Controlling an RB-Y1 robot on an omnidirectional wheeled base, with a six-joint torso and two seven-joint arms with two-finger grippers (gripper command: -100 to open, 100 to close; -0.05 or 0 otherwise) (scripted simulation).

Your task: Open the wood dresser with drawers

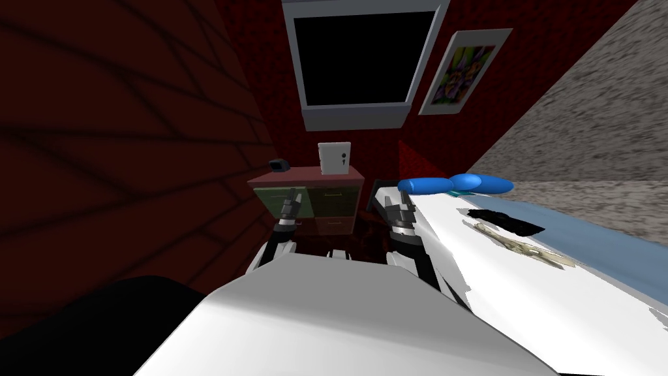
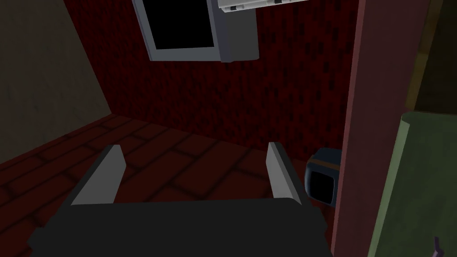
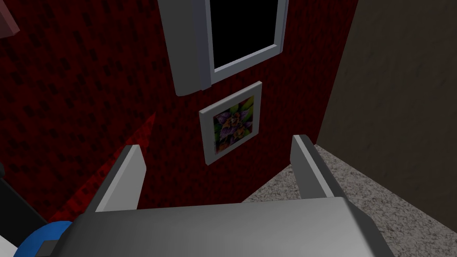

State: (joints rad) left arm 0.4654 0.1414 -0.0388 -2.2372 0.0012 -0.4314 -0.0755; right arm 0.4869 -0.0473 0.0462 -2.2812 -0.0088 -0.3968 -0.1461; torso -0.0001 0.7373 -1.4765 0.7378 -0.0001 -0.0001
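The dresser point(image 1: 306, 196) stands against the dark red wall, with a reddish top and greenish drawer fronts carrying small handles. My left gripper point(image 1: 293, 197) hovers in front of its left drawers, short of them. In the left wrist view the left gripper point(image 2: 194, 172) is open and holds nothing. The dresser's reddish edge point(image 2: 352, 134) and a green drawer front point(image 2: 410, 187) lie beside its right-hand finger. My right gripper point(image 1: 399, 206) is raised between the dresser and the bed. It is also open and empty in the right wrist view point(image 3: 218, 172).
A white box point(image 1: 334, 158) and a small dark box point(image 1: 279, 165) sit on the dresser top. A white bed point(image 1: 522, 287) with blue pillows point(image 1: 456, 184) runs close along my right. A brick-patterned wall point(image 1: 117, 163) closes my left.
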